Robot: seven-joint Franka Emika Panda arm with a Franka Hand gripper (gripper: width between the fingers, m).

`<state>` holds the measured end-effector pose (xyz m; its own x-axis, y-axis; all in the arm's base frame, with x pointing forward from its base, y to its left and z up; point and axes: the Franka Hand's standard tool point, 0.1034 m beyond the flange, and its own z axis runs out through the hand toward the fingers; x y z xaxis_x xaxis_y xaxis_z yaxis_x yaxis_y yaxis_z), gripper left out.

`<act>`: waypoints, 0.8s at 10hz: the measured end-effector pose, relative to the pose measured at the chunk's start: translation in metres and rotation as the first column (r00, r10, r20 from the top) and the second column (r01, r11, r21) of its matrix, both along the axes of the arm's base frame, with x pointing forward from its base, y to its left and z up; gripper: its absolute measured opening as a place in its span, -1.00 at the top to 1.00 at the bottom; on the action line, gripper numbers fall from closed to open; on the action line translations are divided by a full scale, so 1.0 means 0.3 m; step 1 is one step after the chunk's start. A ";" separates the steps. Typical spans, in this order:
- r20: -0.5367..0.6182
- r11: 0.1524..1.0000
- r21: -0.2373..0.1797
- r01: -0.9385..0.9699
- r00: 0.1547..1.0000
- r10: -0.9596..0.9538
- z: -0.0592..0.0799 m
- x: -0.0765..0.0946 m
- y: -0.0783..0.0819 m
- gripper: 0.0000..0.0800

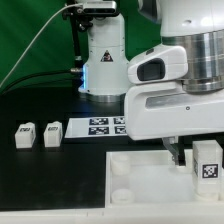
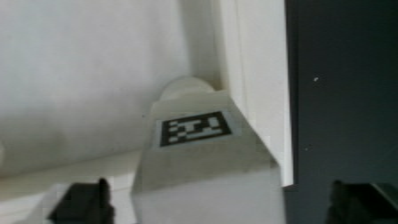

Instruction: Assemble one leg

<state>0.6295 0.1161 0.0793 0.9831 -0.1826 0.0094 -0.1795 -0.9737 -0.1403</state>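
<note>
Matt white plastic leg (image 2: pixel 199 150), smooth white panel (image 1: pixel 140 172), matt black table (image 1: pixel 50 185).

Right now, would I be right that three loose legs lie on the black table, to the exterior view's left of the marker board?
Not quite: two legs, not three, lie there. The exterior view shows them on the black table, left of the marker board.

White marker board (image 1: pixel 100 125) on the black table (image 1: pixel 50 185), large white panel (image 1: pixel 150 175) apparently just beside it.
</note>
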 end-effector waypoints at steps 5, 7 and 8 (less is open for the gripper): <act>-0.067 0.908 0.012 0.420 0.906 -0.418 -0.004 0.000 -0.018 0.24; -0.140 0.609 0.030 0.792 0.607 -0.782 -0.012 -0.005 -0.031 0.24; -0.180 0.477 0.021 0.879 0.472 -0.863 -0.012 -0.008 -0.022 0.24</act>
